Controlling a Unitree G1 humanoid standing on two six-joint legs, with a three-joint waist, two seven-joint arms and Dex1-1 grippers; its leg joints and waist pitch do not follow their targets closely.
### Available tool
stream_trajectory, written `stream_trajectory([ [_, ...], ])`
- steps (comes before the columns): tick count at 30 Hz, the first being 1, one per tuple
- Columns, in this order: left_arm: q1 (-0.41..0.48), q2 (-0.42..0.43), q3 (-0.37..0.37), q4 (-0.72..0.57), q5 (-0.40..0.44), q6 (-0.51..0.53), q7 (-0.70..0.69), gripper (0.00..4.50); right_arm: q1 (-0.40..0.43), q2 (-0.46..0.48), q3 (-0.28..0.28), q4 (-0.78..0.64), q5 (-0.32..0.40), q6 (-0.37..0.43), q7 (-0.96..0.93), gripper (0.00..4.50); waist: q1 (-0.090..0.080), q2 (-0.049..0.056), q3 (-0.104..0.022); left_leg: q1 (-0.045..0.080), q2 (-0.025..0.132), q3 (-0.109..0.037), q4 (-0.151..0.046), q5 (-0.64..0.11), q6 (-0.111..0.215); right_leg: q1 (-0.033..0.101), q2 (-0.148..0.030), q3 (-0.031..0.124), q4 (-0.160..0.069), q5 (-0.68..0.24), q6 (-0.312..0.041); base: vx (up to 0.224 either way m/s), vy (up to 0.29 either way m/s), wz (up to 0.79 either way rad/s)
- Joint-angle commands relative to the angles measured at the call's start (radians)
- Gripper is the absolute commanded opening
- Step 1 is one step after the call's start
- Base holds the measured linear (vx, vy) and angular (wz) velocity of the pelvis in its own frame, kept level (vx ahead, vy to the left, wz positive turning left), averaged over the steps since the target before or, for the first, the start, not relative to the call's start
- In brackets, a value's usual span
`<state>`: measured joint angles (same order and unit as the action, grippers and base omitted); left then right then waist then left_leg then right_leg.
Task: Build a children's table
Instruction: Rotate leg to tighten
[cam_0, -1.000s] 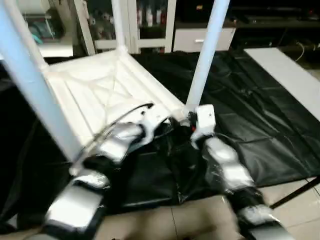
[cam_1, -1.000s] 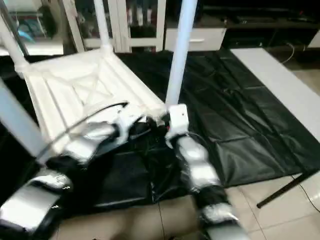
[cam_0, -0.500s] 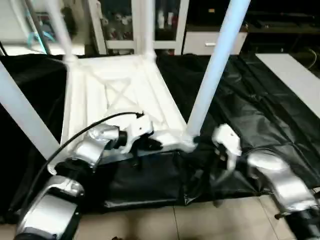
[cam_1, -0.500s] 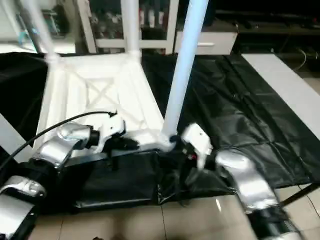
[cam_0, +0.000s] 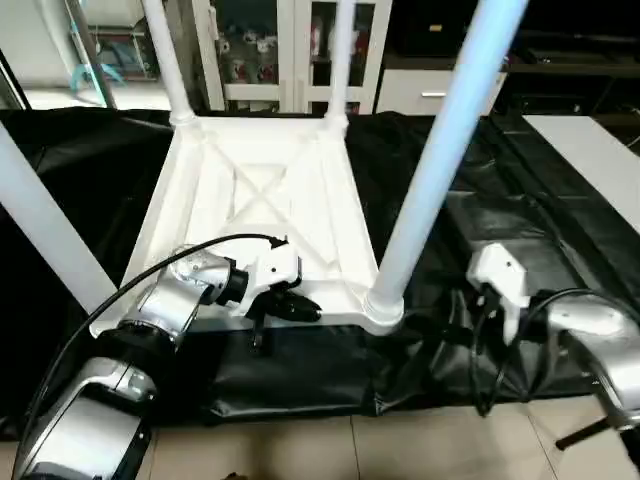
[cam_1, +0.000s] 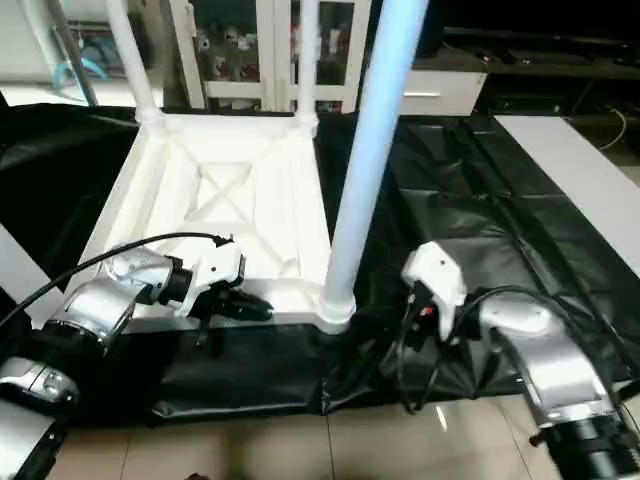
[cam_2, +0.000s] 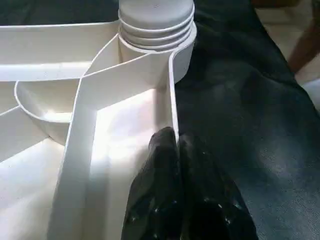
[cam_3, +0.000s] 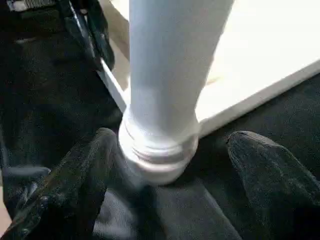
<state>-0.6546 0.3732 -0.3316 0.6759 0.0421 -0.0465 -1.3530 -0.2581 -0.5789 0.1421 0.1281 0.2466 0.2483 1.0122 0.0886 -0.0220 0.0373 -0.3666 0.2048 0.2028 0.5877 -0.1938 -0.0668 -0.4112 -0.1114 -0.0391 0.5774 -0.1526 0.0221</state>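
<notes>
- Head views: black-draped work table (cam_0: 520, 215), glass cabinets (cam_0: 270, 45) behind. Tabletop (cam_0: 262, 215) lies underside up, four legs standing in its corners.
- Left gripper (cam_0: 300, 308), fingers pressed together on the tabletop's near rim. Near-right leg (cam_0: 430, 170) just beyond its tips.
- Left wrist view: shut fingers (cam_2: 165, 200) pinch the thin rim wall; corner socket (cam_2: 156, 30) ahead.
- Right wrist view: right gripper (cam_3: 175, 175) spread wide, fingers either side of the leg's base, apart from it.

Left gripper (cam_0: 300, 308) at lower left — fingers pinched together; right gripper (cam_3: 170, 165) at lower right — fingers spread wide.
</notes>
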Motion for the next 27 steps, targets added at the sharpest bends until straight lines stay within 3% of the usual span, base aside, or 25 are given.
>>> stream_trajectory([
  [1,0.037,-0.019,-0.102,0.010,0.049,0.006,-0.060,0.00,-0.027,0.007,0.010,0.028,-0.013,-0.015,-0.006,3.93,-0.009,0.000,-0.059,0.019,0.024,-0.003,-0.073,-0.209,0.037,0.036,-0.020,0.020,-0.040,-0.117,-0.260,0.000,0.000,0.00],
  [3,0.038,-0.024,-0.119,0.003,0.062,-0.007,-0.056,0.00,-0.065,0.030,0.031,0.092,-0.042,-0.042,-0.014,3.93,-0.005,0.003,-0.058,0.022,0.025,-0.002,-0.073,-0.213,0.034,0.035,-0.021,0.020,-0.040,-0.122,-0.264,0.000,0.000,0.00],
  [7,0.042,-0.026,-0.136,-0.016,0.083,-0.014,-0.048,0.00,-0.103,0.052,0.046,0.162,-0.067,-0.068,-0.009,3.93,-0.009,0.000,-0.053,0.024,0.027,-0.006,-0.081,-0.294,0.003,0.036,-0.024,0.021,-0.051,-0.228,-0.236,0.000,0.000,0.00],
  [15,0.036,-0.016,-0.166,-0.028,0.145,-0.032,-0.006,0.00,-0.142,0.043,0.092,0.249,-0.100,-0.112,0.058,3.93,-0.009,-0.005,-0.051,0.026,0.027,-0.009,-0.084,-0.332,-0.005,0.033,-0.025,0.022,-0.059,-0.296,-0.208,0.000,0.000,0.00],
  [23,0.053,-0.017,-0.178,-0.039,0.161,-0.018,-0.019,0.00,-0.165,0.059,0.102,0.320,-0.120,-0.144,0.078,3.93,-0.009,-0.004,-0.055,0.021,0.026,-0.007,-0.082,-0.296,0.002,0.037,-0.023,0.020,-0.051,-0.227,-0.230,0.000,0.000,0.00],
  [27,0.052,-0.021,-0.182,-0.036,0.160,-0.003,-0.021,0.00,-0.181,0.072,0.107,0.349,-0.117,-0.150,0.084,3.57,-0.009,-0.003,-0.055,0.022,0.027,-0.008,-0.083,-0.308,0.004,0.037,-0.022,0.019,-0.052,-0.241,-0.230,0.000,0.000,0.00],
])
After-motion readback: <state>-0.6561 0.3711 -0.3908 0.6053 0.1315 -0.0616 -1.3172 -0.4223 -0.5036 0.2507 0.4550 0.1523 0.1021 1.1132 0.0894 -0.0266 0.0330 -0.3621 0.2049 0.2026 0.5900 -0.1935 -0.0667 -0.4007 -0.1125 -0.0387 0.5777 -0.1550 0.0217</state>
